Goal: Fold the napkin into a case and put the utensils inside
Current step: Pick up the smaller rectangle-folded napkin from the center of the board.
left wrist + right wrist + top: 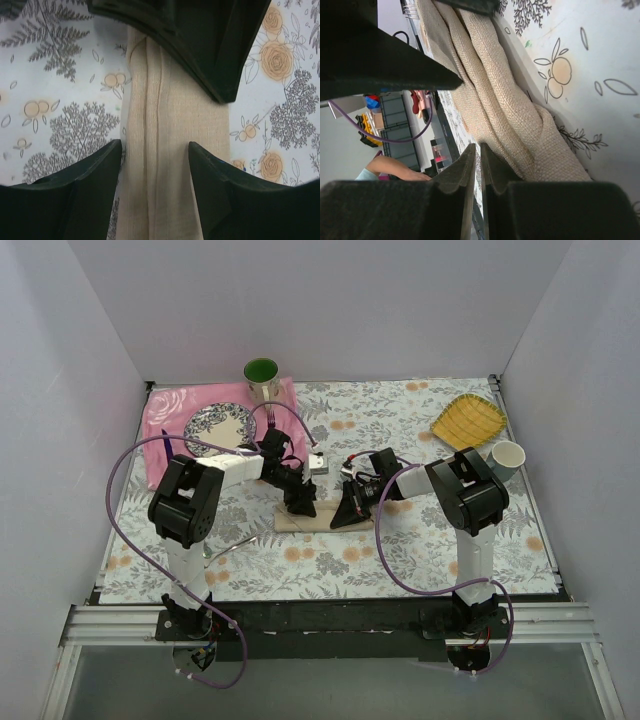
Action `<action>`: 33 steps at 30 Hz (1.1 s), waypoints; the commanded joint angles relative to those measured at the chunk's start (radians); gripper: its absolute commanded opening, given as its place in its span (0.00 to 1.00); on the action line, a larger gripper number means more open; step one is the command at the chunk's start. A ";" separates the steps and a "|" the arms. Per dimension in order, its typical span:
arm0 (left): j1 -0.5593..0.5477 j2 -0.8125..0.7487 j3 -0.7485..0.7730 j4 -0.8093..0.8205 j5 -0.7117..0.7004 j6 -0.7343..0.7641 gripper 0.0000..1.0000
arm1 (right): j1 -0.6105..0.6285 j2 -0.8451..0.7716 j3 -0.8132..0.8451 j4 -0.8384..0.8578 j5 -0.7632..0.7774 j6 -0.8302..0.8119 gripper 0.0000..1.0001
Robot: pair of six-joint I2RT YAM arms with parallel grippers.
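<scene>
Mid-worktop (420,550), the napkin (170,150) is lying folded into a narrow case (510,115), left hand (300,505) hovering released astride it, right hand (480,150) clenching at one end, utensils not yet going in.

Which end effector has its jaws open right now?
The left end effector: its fingers stand apart on either side of the folded napkin. The right end effector has its fingers nearly together.

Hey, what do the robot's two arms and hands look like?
The left arm and right arm have white links and bulky black joints. The left hand and right hand are black with tapering fingers. A purple cable loops alongside each arm.
</scene>
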 commanded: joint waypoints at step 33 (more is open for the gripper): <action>-0.069 0.070 0.140 -0.003 0.012 -0.147 0.00 | -0.023 -0.113 0.049 0.023 0.126 -0.084 0.25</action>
